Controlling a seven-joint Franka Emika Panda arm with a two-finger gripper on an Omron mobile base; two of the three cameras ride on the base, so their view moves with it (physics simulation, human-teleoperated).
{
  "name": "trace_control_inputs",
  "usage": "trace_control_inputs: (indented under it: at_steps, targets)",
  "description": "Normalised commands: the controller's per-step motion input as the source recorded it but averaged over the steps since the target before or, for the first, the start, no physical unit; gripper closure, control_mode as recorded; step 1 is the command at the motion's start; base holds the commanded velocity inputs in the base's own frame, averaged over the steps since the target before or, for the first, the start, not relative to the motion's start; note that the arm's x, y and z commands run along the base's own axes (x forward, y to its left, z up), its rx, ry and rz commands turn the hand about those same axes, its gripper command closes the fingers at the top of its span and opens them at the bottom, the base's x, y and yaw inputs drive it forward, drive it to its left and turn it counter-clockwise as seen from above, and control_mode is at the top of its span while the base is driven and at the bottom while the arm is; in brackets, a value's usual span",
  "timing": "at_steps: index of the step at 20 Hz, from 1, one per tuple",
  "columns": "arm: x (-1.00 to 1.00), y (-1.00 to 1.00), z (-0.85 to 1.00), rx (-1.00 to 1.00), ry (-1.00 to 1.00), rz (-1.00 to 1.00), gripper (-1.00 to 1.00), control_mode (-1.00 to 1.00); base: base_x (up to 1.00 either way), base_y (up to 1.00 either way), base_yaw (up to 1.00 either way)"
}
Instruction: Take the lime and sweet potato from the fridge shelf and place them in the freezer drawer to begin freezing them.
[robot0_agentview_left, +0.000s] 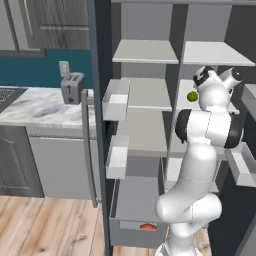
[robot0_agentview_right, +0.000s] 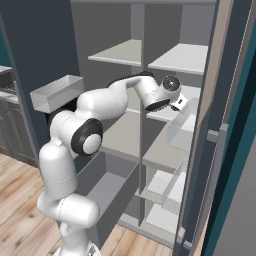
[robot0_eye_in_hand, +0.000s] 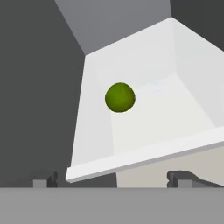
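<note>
Reaching toward the lime (robot0_eye_in_hand: 120, 97) on the fridge shelf (robot0_eye_in_hand: 175, 109), the gripper (robot0_eye_in_hand: 113, 178) has its jaws wide open. A bump could roll the lime away.

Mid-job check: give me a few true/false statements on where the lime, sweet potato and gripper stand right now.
1. The lime lies on the fridge shelf. True.
2. The sweet potato sits beside the lime on the shelf. False: it is down in the freezer drawer.
3. The gripper is shut on the lime. False: its fingertips are spread wide, short of the lime, holding nothing.
4. The freezer drawer is pulled out. True.
5. A toaster stands on the counter left of the fridge. True.
</note>
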Motion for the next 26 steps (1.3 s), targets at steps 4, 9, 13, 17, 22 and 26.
trace_control_inputs:
  at_steps: [4,9,13,17,22,26]
  targets:
    - [0.00,0.00,0.00,0.00,0.00,0.00,-1.00,1.00,0.13,-0.15,0.00]
    - [0.00,0.00,0.00,0.00,0.00,0.00,-1.00,1.00,0.01,-0.14,0.00]
    - [0.00,-0.01,-0.21,0.00,0.00,0.00,-1.00,-1.00,0.00,0.00,0.00]
    - [0.03,0.00,-0.41,0.00,0.01,0.00,-1.00,-1.00,0.00,0.00,0.00]
    - [0.06,0.00,-0.30,0.00,0.00,0.00,-1.00,-1.00,0.00,0.00,0.00]
    - [0.24,-0.07,-0.07,0.00,0.00,0.00,-1.00,-1.00,0.00,0.00,0.00]
